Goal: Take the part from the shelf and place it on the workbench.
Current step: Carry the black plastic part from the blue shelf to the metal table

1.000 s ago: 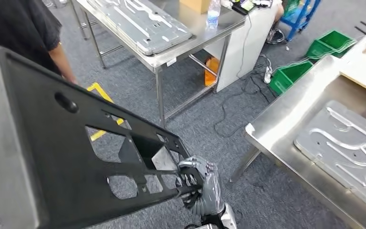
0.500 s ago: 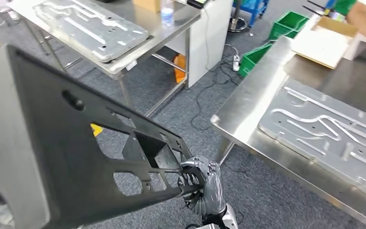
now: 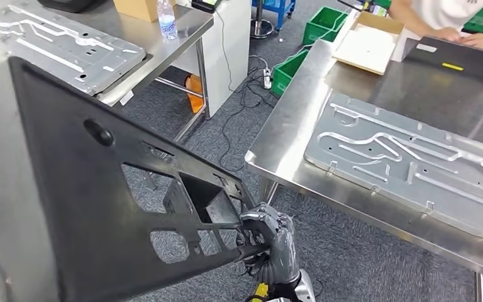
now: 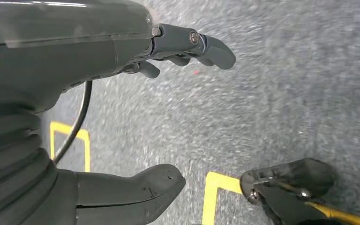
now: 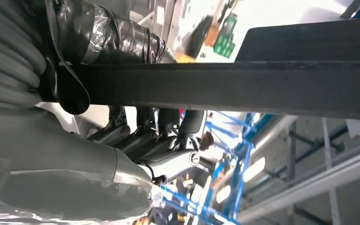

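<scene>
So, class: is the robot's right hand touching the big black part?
Touching. The head view shows the right hand with fingers wrapped around the black part's lower edge.

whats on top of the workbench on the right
On the workbench: a stamped metal panel, an open cardboard box and a dark sheet at the far end. The frame's edge cuts off its right end.

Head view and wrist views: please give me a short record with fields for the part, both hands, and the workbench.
part: large black panel with cut-outs, held tilted above the floor
right hand: grips the panel's lower edge
left hand: holds nothing, fingers apart, above grey floor
workbench: steel table on the right, with a stamped metal plate lying on it
placement: not yet done
</scene>
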`<action>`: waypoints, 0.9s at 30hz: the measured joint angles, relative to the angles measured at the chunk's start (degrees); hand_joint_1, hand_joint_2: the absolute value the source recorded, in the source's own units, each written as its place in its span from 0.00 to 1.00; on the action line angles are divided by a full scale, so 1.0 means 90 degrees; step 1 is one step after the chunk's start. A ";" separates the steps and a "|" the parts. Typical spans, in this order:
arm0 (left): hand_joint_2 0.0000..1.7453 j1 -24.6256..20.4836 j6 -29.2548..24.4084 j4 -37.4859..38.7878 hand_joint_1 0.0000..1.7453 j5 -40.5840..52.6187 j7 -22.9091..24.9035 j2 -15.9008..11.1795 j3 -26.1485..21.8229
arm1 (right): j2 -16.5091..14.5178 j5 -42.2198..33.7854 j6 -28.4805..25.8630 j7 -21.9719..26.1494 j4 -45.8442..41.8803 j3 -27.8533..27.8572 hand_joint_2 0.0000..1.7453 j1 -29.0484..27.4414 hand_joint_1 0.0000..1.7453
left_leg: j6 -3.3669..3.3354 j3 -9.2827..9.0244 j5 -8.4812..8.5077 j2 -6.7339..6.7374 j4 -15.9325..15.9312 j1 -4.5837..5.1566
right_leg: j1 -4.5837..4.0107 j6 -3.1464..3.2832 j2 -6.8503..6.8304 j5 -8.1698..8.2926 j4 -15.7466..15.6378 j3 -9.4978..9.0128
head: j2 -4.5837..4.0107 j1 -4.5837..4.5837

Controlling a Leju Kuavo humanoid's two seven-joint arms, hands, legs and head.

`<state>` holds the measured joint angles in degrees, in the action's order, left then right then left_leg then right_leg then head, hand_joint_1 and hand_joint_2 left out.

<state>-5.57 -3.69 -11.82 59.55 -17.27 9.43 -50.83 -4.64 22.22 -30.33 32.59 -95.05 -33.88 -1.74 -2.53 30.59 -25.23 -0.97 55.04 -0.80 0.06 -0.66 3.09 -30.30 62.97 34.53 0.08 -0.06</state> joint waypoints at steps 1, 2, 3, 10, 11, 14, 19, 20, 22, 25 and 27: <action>1.00 0.0003 -0.0015 0.0000 0.00 0.0015 -0.0003 0.0001 0.0000 | 0.0002 0.0018 -0.0006 -0.0005 -0.0009 0.0001 1.00 -0.0002 1.00 | -0.0008 -0.0010 -0.0014 0.0094 -0.0007 0.0001 | 0.0021 -0.0032 -0.0160 -0.0203 0.0425 0.0234 | 0.0001 -0.0006; 1.00 0.0005 -0.0030 0.0000 0.00 0.0029 -0.0003 0.0001 0.0000 | 0.0004 0.0030 -0.0009 -0.0010 -0.0013 0.0002 1.00 -0.0008 1.00 | -0.0002 -0.0020 -0.0034 0.0196 -0.0004 0.0004 | 0.0050 -0.0068 -0.0245 -0.0343 0.0818 0.0459 | 0.0001 -0.0006; 1.00 0.0008 -0.0043 0.0000 0.00 0.0044 -0.0003 0.0001 0.0000 | 0.0005 0.0039 -0.0018 -0.0014 -0.0015 0.0006 1.00 -0.0018 1.00 | 0.0007 -0.0032 -0.0056 0.0295 0.0000 0.0004 | 0.0080 -0.0101 -0.0285 -0.0377 0.1054 0.0608 | 0.0000 -0.0005; 1.00 -0.0044 -0.0061 0.0000 0.00 0.0080 -0.0015 0.0018 0.0004 | 0.0007 0.0097 -0.0047 -0.0027 -0.0078 0.0022 1.00 -0.0050 1.00 | 0.0245 -0.0208 -0.0257 0.0761 0.0071 0.0027 | 0.0079 -0.0031 -0.0713 0.0501 -0.0613 -0.0191 | 0.0001 -0.0003; 1.00 -0.0061 -0.0061 0.0000 0.00 0.0086 -0.0019 0.0019 0.0004 | 0.0007 0.0098 -0.0051 -0.0031 -0.0093 0.0024 1.00 -0.0056 1.00 | 0.0289 -0.0235 -0.0273 0.0815 0.0067 0.0022 | 0.0075 0.0022 -0.0639 0.0505 -0.0619 -0.0183 | 0.0001 -0.0003; 1.00 -0.0106 -0.0059 0.0000 0.00 0.0104 -0.0035 0.0023 0.0006 | 0.0007 0.0114 -0.0059 -0.0052 -0.0143 0.0029 1.00 -0.0073 1.00 | 0.0393 -0.0140 -0.0524 0.0559 0.0365 -0.0027 | 0.0119 0.0156 -0.0449 0.0528 -0.0664 -0.0207 | 0.0000 -0.0001; 1.00 -0.0080 -0.0059 0.0000 0.00 0.0108 -0.0058 0.0025 0.0007 | 0.0006 0.0131 -0.0049 -0.0097 -0.0163 0.0029 1.00 -0.0074 1.00 | 0.0377 0.0755 -0.1052 0.0157 0.2006 -0.0033 | 0.0052 0.0253 -0.0051 0.0518 -0.0651 -0.0222 | 0.0001 0.0001; 1.00 -0.0080 -0.0059 0.0000 0.00 0.0109 -0.0058 0.0025 0.0008 | 0.0006 0.0133 -0.0049 -0.0098 -0.0164 0.0029 1.00 -0.0074 1.00 | 0.0333 0.0696 -0.0827 0.0129 0.1773 -0.0021 | 0.0029 0.0259 0.0047 0.0514 -0.0645 -0.0235 | 0.0000 0.0002; 1.00 -0.0096 -0.0061 -0.0001 0.00 0.0112 -0.0059 0.0018 0.0007 | 0.0006 0.0138 -0.0049 -0.0099 -0.0166 0.0029 1.00 -0.0070 1.00 | 0.0188 0.0360 -0.0314 -0.0113 0.0875 0.0009 | -0.0011 0.0258 0.0217 0.0504 -0.0635 -0.0258 | 0.0000 -0.0001; 1.00 -0.0115 -0.0066 -0.0002 0.00 0.0121 -0.0060 0.0008 0.0009 | 0.0006 0.0148 -0.0047 -0.0100 -0.0170 0.0029 1.00 -0.0066 1.00 | 0.0076 0.0098 -0.0112 -0.0345 0.0211 0.0046 | 0.0001 0.0186 0.0428 0.0500 -0.0624 -0.0221 | -0.0001 0.0000; 1.00 -0.0134 -0.0065 -0.0001 0.00 0.0127 -0.0059 0.0026 0.0012 | 0.0010 0.0155 -0.0048 -0.0100 -0.0180 0.0030 1.00 -0.0072 1.00 | 0.0081 0.0057 -0.0076 -0.0196 0.0133 0.0039 | 0.0018 0.0110 0.0504 0.0505 -0.0620 -0.0188 | -0.0001 0.0001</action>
<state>-6.78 -4.28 -11.84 60.70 -17.80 9.67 -50.72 -4.56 23.62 -30.76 31.69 -96.67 -33.61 -2.39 -1.80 31.10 -25.92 -2.73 56.24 -0.45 0.23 0.33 7.63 -25.76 57.39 32.83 0.08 -0.05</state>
